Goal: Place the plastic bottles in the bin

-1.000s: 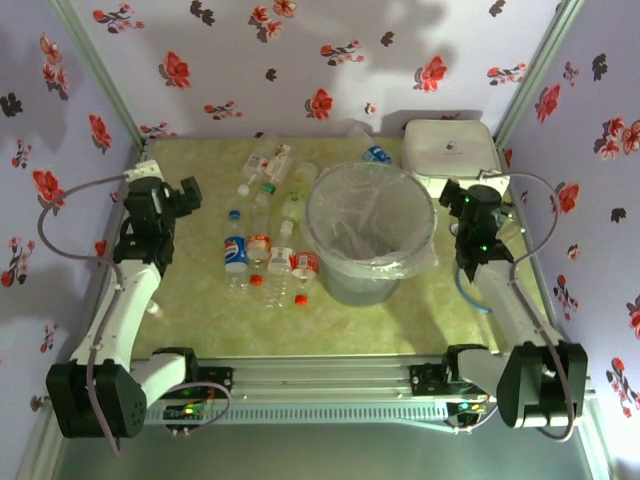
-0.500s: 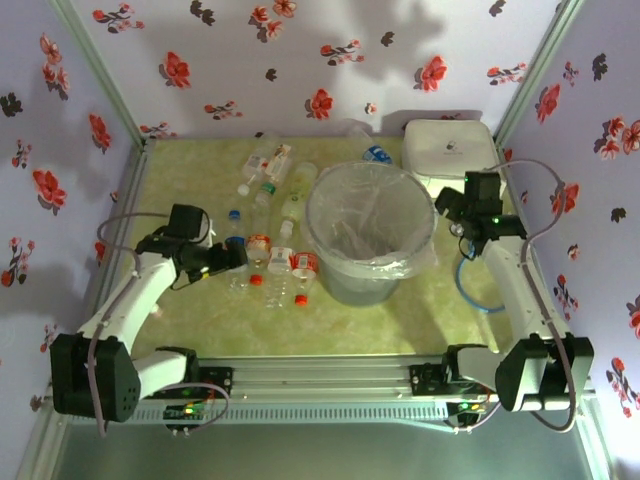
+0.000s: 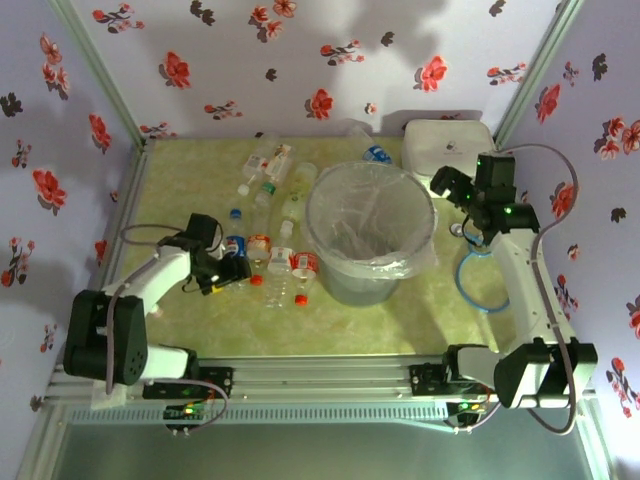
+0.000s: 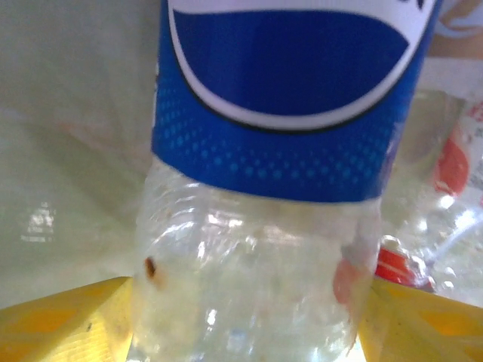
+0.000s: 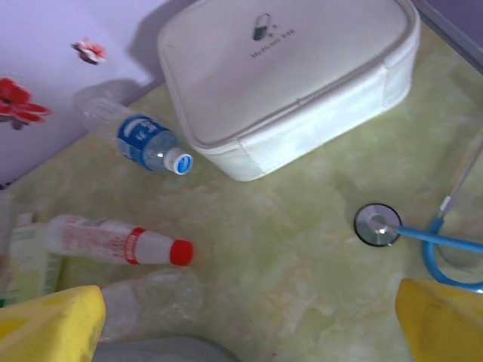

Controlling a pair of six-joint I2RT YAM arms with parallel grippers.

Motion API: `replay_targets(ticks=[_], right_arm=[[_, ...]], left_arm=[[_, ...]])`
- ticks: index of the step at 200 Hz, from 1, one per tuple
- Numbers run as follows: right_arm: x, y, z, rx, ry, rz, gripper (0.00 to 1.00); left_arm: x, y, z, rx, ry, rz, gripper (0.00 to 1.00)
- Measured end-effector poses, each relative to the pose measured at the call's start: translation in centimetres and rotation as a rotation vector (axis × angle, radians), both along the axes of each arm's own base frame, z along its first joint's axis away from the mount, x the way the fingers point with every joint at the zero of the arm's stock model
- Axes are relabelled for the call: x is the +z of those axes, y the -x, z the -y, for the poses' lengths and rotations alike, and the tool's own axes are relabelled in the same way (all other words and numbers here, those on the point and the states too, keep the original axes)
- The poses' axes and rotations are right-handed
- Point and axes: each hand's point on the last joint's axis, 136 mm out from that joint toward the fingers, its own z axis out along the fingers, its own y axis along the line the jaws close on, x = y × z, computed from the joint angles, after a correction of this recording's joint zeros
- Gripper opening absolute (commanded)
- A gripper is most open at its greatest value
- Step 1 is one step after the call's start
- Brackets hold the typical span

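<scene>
Blue-label bottle: on the table, left of the bin.
Left pincer: part-open, fingers flanking its clear body; firm hold, can't tell.
Tip: squeeze squarely below the label, then lift.
Right pincer: wide open, empty.

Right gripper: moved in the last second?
Yes. The right gripper has moved only a little, staying by the white box's near edge.

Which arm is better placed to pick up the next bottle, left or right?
Left. The left gripper has a yellow finger each side of the blue-labelled bottle, though a firm grip isn't clear. The right gripper hangs open near the white box, nothing between its fingers.
</scene>
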Motion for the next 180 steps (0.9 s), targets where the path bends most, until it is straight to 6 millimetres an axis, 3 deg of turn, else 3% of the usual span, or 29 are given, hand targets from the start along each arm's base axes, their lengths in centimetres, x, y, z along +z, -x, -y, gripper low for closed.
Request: replay_targets(ticks=[39, 73, 92, 127, 148, 180], right_arm=[[3.6, 0.6, -1.4, 0.07, -0.041, 0.071, 0.99], [7.8, 1.2, -3.5, 0.179, -0.062, 0.163, 0.99], [10.0, 1.4, -5.6, 0.256, -0.081, 0.218, 0.99], [13.2, 1.5, -11.7, 0.445, -0.131, 0.309, 0.97], [15.1, 0.9, -16.0, 0.557, -0.183, 0.359, 0.95], [16.6, 0.0, -24.0, 0.747, -0.248, 0.376, 0.94]], left_arm=[[-0.1, -1.2, 0.0, 0.0, -0.009, 0.026, 0.54], [1.4, -2.3, -0.8, -0.012, -0.075, 0.047, 0.55], [4.6, -4.3, -1.8, -0.011, -0.146, 0.137, 0.52], [14.4, -9.1, -2.1, 0.039, -0.165, 0.457, 0.47], [18.4, -10.5, 0.6, 0.0, -0.094, 0.623, 0.46], [20.7, -10.8, 6.1, -0.124, 0.047, 0.751, 0.42]])
